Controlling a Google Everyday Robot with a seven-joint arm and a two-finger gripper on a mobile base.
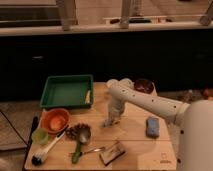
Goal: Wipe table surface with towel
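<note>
A white robot arm (145,100) reaches from the right and bends down to the middle of a light tan wooden worktop (135,147). Its pincer (110,121) points down at the wood, touching or just above it; I cannot tell whether it is spread or pressed together. A green tray (66,91) sits at the back left, with an orange bowl (55,120) in front of it. A blue pad (152,126) lies to the right of the pincer, and a dark bowl (144,85) sits at the back.

The claw (109,121) hangs low over the table surface (135,140), near the green tray (66,92).
</note>
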